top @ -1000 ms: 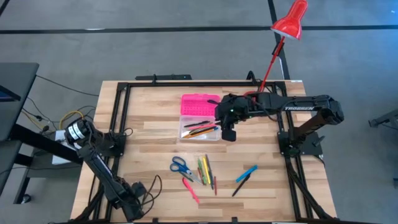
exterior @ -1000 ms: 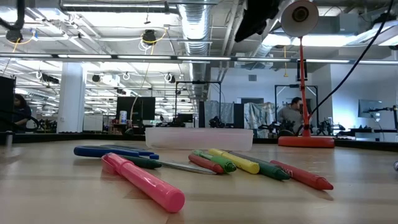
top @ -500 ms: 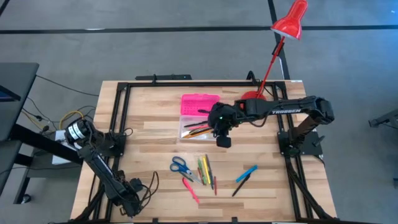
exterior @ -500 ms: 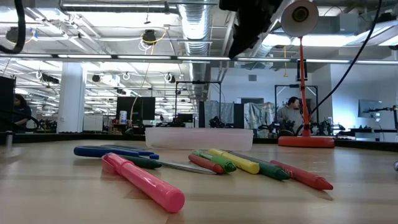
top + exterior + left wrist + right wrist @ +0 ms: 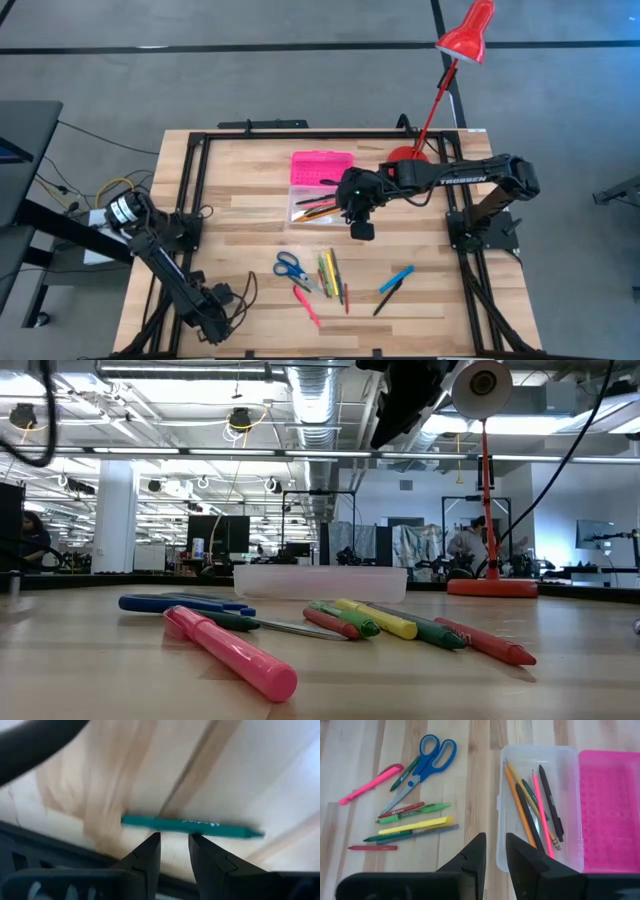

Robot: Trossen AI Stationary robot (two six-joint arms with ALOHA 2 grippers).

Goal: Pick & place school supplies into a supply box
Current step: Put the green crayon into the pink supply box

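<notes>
Two dark arms share the wooden table (image 5: 240,215). The right gripper (image 5: 364,229) hangs above the tabletop just beside the near right corner of the supply box (image 5: 322,205); in its wrist view its fingers (image 5: 470,857) stand a narrow gap apart with nothing between them. The box sits open toward the table's far middle, its clear base holding several pens and pencils (image 5: 535,807), among them orange, black and pink ones, while the pink lid (image 5: 322,167) lies flat on the far side.

Nearer the front, a loose group lies on the wood: blue-handled scissors (image 5: 290,266), a pink highlighter (image 5: 306,303), a cluster of green, yellow and red markers (image 5: 332,273), and off to the right a blue pen (image 5: 397,277) beside a black one (image 5: 381,301).

The left gripper (image 5: 173,851) is low at the front left corner, fingers slightly parted and empty, with a teal crayon (image 5: 187,825) lying on the wood just past their tips. A red desk lamp (image 5: 468,35) stands at the far right.
</notes>
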